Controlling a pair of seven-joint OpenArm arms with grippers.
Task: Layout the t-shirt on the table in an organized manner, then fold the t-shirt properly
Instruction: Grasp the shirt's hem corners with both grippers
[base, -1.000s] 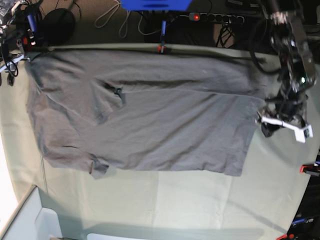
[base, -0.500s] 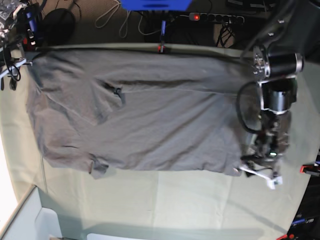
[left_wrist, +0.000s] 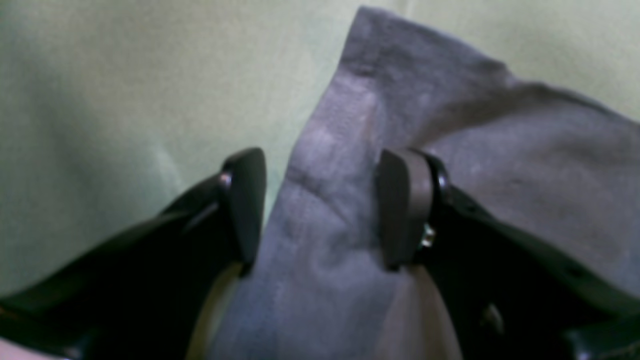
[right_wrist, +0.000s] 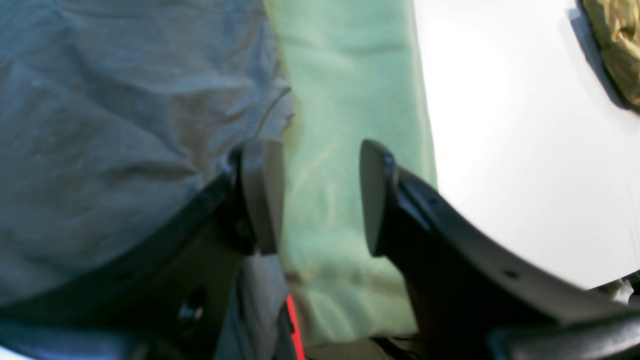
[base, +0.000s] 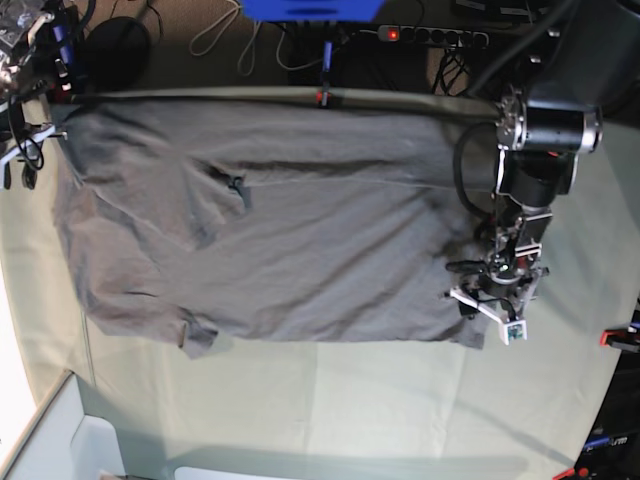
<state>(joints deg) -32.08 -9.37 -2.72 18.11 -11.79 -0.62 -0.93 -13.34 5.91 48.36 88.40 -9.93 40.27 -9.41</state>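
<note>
Jaws of the left gripper (left_wrist: 320, 210) parted, straddling a raised corner of the t-shirt (base: 280, 220) — cloth between the pads, not yet pinched. Down now at the shirt's near hem corner in the base view, after hanging off the edge beside the shirt a second ago and swinging down along that edge half a second back. Jaws of the right gripper (right_wrist: 320, 195) likewise apart and empty, poised over bare desk (base: 400, 400) just past the shirt's edge, with one pad over grey cloth; unchanged over the last second, and barely visible in the base view's far corner. T-shirt spread wide across the pale green cover, mostly flat, still creased near the neck label and rumpled at the lower sleeve. Reads as layout nearly done — probably a corner grasp about to close, either to tug that hem straight or to start the first fold.
</note>
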